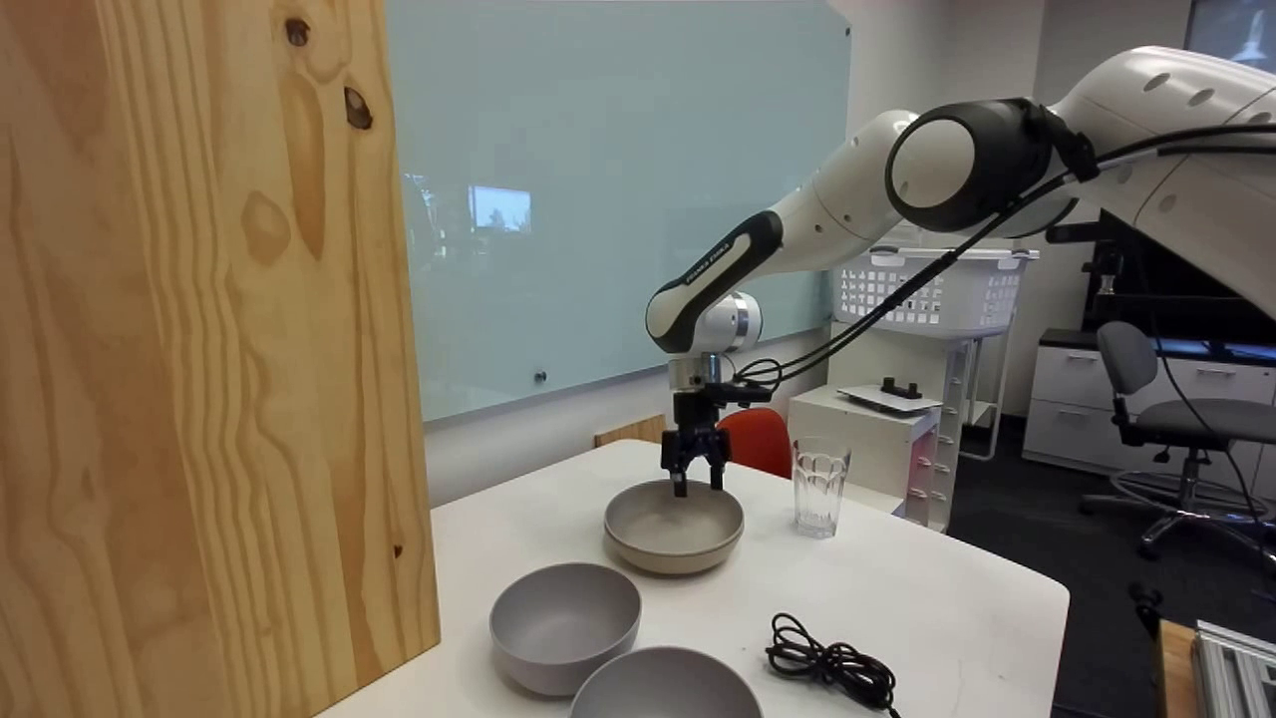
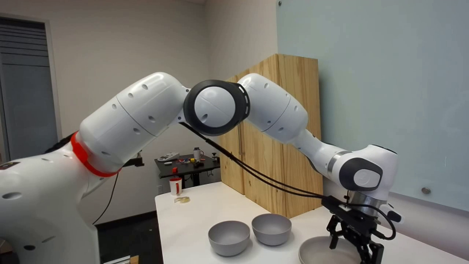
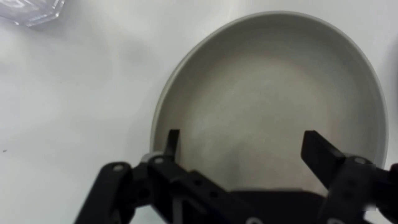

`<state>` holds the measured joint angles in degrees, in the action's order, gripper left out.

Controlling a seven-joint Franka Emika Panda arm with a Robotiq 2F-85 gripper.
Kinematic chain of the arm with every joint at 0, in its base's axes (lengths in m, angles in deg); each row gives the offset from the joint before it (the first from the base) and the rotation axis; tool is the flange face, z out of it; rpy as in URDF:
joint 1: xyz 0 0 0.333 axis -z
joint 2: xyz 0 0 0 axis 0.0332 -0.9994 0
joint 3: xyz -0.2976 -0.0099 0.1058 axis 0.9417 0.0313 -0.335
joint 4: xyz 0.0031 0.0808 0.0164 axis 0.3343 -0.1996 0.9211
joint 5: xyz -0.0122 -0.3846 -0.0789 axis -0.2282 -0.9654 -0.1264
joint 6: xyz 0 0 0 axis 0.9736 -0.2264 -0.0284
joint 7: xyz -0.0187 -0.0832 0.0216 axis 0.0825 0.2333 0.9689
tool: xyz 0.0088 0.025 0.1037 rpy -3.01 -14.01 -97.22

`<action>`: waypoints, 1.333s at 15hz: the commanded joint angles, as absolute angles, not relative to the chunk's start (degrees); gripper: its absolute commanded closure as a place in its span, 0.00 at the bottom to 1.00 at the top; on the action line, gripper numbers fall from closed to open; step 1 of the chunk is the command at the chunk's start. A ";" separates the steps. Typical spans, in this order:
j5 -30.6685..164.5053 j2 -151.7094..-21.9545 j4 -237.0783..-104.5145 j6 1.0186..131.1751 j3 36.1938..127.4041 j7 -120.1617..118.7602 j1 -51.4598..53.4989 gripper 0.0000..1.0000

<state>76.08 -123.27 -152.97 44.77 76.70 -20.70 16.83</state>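
My gripper [image 3: 242, 132] stands open above a wide, shallow greyish-beige bowl [image 3: 267, 81], with nothing between its two black fingers. In the wrist view the left finger [image 3: 172, 140] overlaps the bowl's left inner wall, and the right one sits over its interior; contact cannot be told. Below the bowl's rim, a doubled edge in an exterior view suggests two stacked dishes [image 1: 674, 543]. Two deeper grey bowls, a farther one [image 1: 566, 618] and a nearer one [image 1: 666, 688], rest beside it on the white table [image 1: 957, 608]. A clear glass [image 1: 819, 489] stands upright on the bowl's other side.
A coiled black cable [image 1: 832, 663] lies near the table's edge. Tall wooden cabinets [image 2: 296, 128] stand on the table, with a glass board [image 1: 618, 199] on the wall behind. At the table's far end are a red-and-white mug [image 2: 176, 186] and a small yellowish item [image 2: 182, 200].
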 commanded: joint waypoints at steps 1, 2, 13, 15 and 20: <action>76.80 -123.72 -153.00 44.95 76.55 -23.33 17.94 0.00; 76.63 -123.59 -152.89 44.65 76.74 -23.29 18.00 0.00; 77.25 -122.12 -153.35 45.28 77.07 -23.78 19.25 0.00; 77.24 -122.23 -153.42 45.41 77.16 -23.89 19.70 0.00; 76.93 -123.44 -153.16 45.87 77.38 -24.09 20.31 0.00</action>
